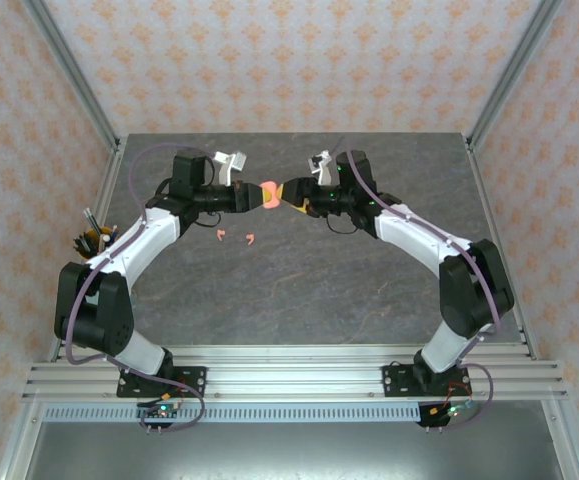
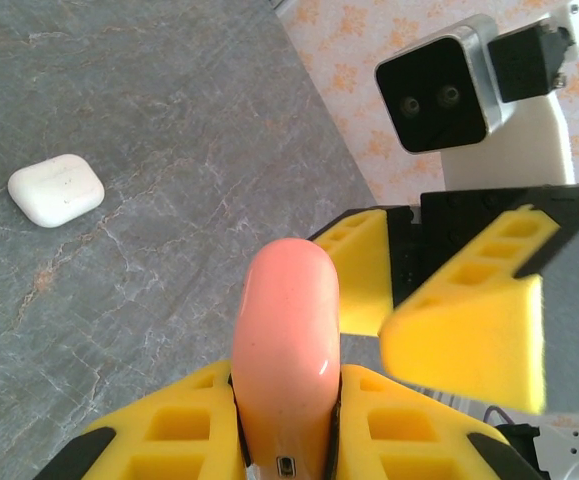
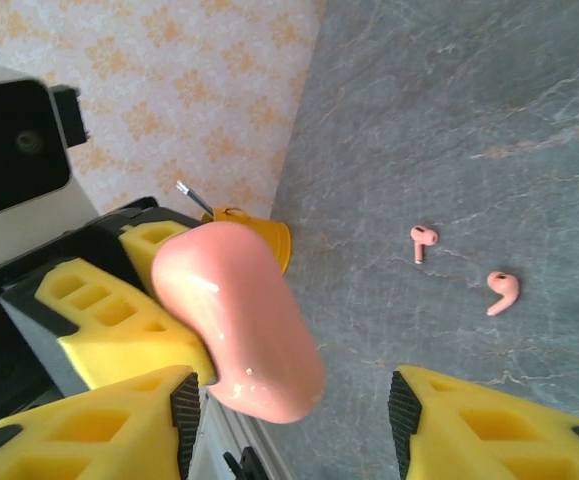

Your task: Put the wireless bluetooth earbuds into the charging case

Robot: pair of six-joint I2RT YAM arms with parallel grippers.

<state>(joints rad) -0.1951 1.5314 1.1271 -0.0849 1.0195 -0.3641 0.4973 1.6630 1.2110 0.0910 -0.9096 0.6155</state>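
Pinching the pink case (image 2: 285, 340) in the left gripper (image 1: 256, 197). Straddling that case's free end with the right gripper (image 1: 287, 193), jaws standing partway open. Lying on the table (image 1: 369, 300) near the case: two pink earbuds (image 3: 422, 240).

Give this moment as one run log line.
left gripper shut on pink case | right gripper open near it | pink earbuds loose on table | white case on table
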